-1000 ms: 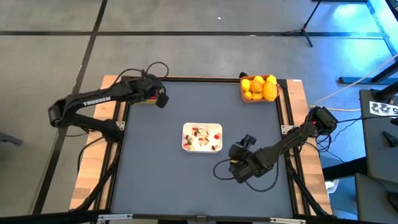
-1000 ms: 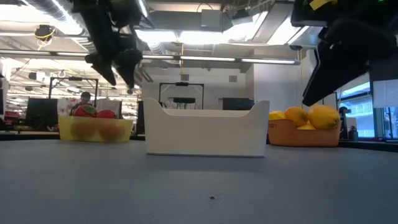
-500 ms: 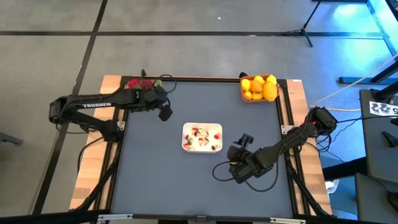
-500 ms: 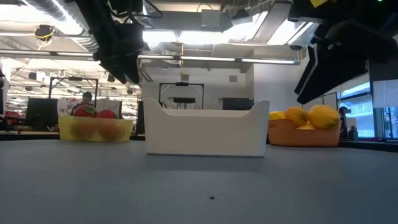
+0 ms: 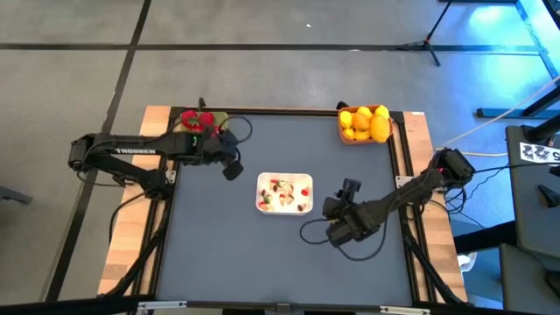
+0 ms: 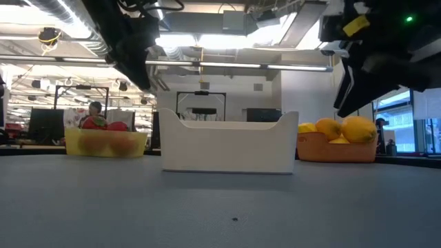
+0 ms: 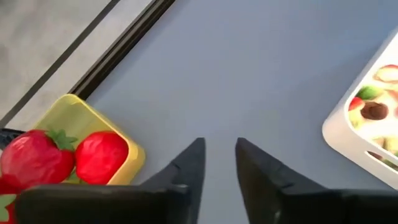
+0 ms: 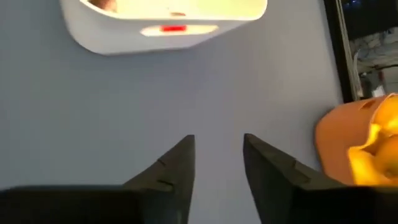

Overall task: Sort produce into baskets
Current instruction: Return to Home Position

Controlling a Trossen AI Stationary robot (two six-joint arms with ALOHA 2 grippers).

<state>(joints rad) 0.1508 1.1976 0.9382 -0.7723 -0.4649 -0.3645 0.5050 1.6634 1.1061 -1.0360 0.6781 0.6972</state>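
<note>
**Both grippers empty; produce sits in the two far baskets**

- Nearest, lower right of centre in the high view: the right gripper (image 5: 349,186) is held above the dark table (image 5: 262,254), with nothing touched. Its fingers (image 8: 177,163) are seen slightly parted, only bare table is visible between them, and nothing is gripped.
- Centre of the table: the flat white tray (image 6: 227,148) is seen, with small red and pale scraps (image 5: 284,192) lying inside it.
- Left of the tray and slightly farther back: the left gripper (image 5: 232,168) is held off the surface, near the tray's upper-left corner but apart from it. Its fingers (image 7: 189,165) are parted by a narrow gap and nothing is held.
- Far edge, upper-left corner of the table: the yellow-green basket (image 6: 107,145) is seen, with red strawberries (image 7: 99,155) piled in it above the rim.
- Far edge, upper-right corner of the table: the orange basket (image 6: 334,151) is seen, with yellow lemons (image 6: 358,129) and orange pieces heaped above its rim.
- The two baskets are set well apart, with the tray between them and nearer.
- Beyond the table, in the low view: a person (image 6: 94,107) is seen far off in the room, behind the yellow-green basket.
</note>
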